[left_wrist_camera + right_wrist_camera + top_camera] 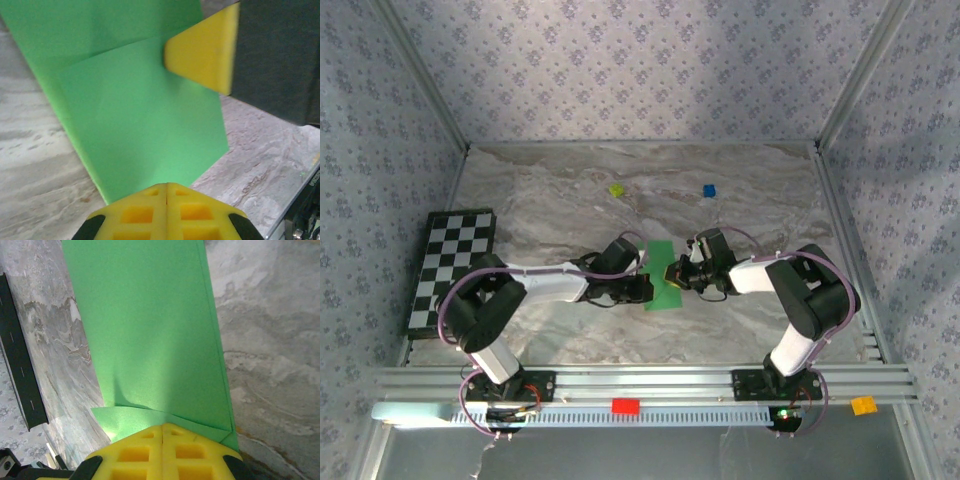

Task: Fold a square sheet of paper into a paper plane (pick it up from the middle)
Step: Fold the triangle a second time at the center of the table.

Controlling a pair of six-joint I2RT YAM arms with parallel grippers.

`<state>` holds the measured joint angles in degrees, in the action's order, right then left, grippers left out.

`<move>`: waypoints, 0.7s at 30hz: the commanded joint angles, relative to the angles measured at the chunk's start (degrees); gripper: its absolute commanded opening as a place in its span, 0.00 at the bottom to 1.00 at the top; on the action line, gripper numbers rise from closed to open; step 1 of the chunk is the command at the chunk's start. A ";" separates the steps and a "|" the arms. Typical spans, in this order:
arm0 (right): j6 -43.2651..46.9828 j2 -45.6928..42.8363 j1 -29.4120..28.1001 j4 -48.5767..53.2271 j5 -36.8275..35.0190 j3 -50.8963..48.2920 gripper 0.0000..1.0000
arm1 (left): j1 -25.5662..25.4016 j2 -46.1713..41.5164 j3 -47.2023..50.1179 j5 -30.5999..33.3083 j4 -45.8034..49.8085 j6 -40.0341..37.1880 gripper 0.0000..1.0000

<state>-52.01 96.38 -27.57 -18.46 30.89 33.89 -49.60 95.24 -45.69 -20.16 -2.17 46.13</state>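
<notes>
**Item 1, square sheet of paper** [658,262]: bright green, folded into a long strip with overlapping layers. It is lying flat at the centre of the marbled worktop [550,190], between my two wrists.

**Item 2, left jaws:** I am pressing them fully closed, yellow fingertips [165,207] together. They are meeting the sheet at its 8 o'clock edge in the top view. I cannot tell whether any paper is caught between them.

**Item 3, right jaws:** these are closed too. Their fingertips [162,445] are sitting against a small folded flap at the sheet's 3 o'clock edge, and one pad is bearing on the green surface.

**Item 4, checkerboard** [455,268]: it is lying at the worktop's 9 o'clock edge.

**Item 5, yellow-green block** [616,189] **and blue block** [709,190]: both are sitting toward 12 o'clock, well apart from the sheet.
</notes>
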 commanded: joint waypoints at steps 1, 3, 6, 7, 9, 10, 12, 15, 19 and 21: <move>0.64 0.64 0.68 6.07 -3.93 -2.33 0.00 | -0.23 0.38 -2.58 -1.99 -1.74 -1.04 0.06; 0.55 0.49 0.65 5.89 -3.91 -2.43 0.00 | -0.25 2.27 -3.58 -3.50 -1.44 -1.47 0.06; 0.53 0.63 0.74 5.85 -3.91 -2.43 0.00 | -0.31 4.76 -4.14 -4.32 -0.75 -0.99 0.06; 0.51 0.65 0.72 5.93 -3.98 -2.45 0.00 | -0.28 5.48 -4.08 -4.19 -0.20 -0.87 0.06; 0.55 0.73 0.74 5.94 -4.04 -2.47 0.00 | -0.23 6.71 -3.33 -4.64 0.22 -1.02 0.05; 0.51 0.85 0.75 5.87 -4.00 -2.43 0.00 | -0.33 6.88 -2.89 -4.03 0.93 -0.86 0.05; 0.58 0.79 0.71 5.76 -4.09 -2.51 0.00 | -0.29 6.93 -1.72 -2.96 2.80 -0.66 0.03; 0.51 0.65 0.75 5.90 -4.24 -2.69 0.00 | -0.54 6.26 0.22 -2.86 3.22 -1.13 0.02; 0.59 0.72 0.85 5.80 -3.94 -2.28 0.00 | -0.58 5.48 0.94 -3.17 2.66 -1.32 0.00; 0.55 0.36 0.85 5.65 -3.54 -1.89 0.00 | -0.65 5.42 0.43 -2.78 3.18 -1.66 0.00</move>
<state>-52.03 96.09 -27.35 -18.48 30.92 33.52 -49.63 101.06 -46.72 -23.16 -4.78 45.89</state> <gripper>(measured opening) 0.050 0.043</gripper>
